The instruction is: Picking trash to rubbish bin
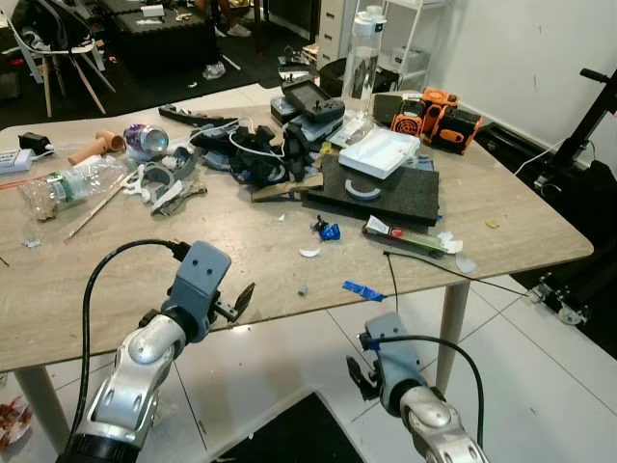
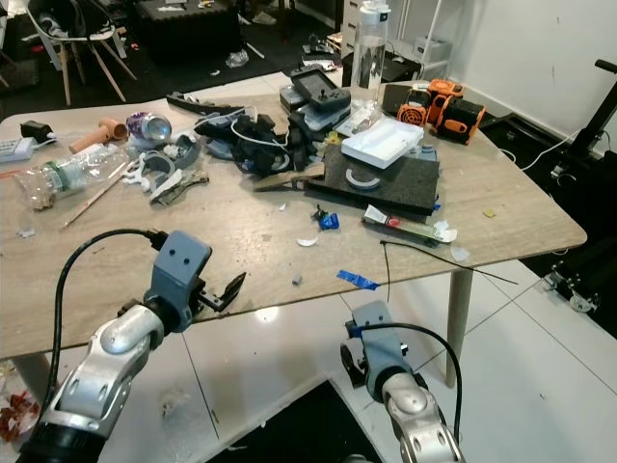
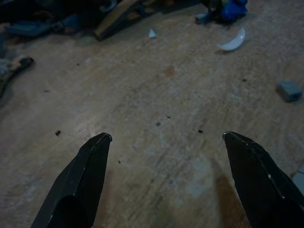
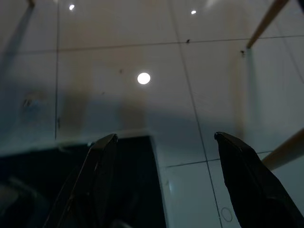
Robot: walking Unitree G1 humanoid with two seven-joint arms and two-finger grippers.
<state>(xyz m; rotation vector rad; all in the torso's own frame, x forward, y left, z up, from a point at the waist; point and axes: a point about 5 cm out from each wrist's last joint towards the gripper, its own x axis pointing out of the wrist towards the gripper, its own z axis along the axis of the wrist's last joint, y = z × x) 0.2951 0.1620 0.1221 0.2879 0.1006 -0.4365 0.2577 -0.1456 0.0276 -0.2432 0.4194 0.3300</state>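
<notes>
While my left gripper (image 1: 243, 299) hangs low over the near edge of the table (image 1: 501, 207) with its fingers spread wide and nothing between them, I judge I'm at the reach stage, not yet on any piece of trash. From the left wrist view the bare wood runs ahead to a white curved scrap (image 3: 232, 42), a small grey block (image 3: 289, 90) and a blue crumpled bit (image 3: 235, 9), all still well apart from the fingertips. Next I'd push the arm forward and settle on one scrap, probably the white one (flat and thin, so I expect it to be hard to pinch off the wood). My right gripper (image 4: 164, 137) is moving below table height, open and holding nothing, looking at floor tiles and a dark mat. Beyond the scraps the table is crowded: a crushed plastic bottle (image 1: 67, 185) on the left, a tangle of black cables (image 1: 255, 154) mid-table, a dark foam slab (image 1: 386, 193) with a white tray (image 1: 379, 152) on it, a strip of blue tape (image 1: 362, 289) near the edge. I can't make out a rubbish bin.
</notes>
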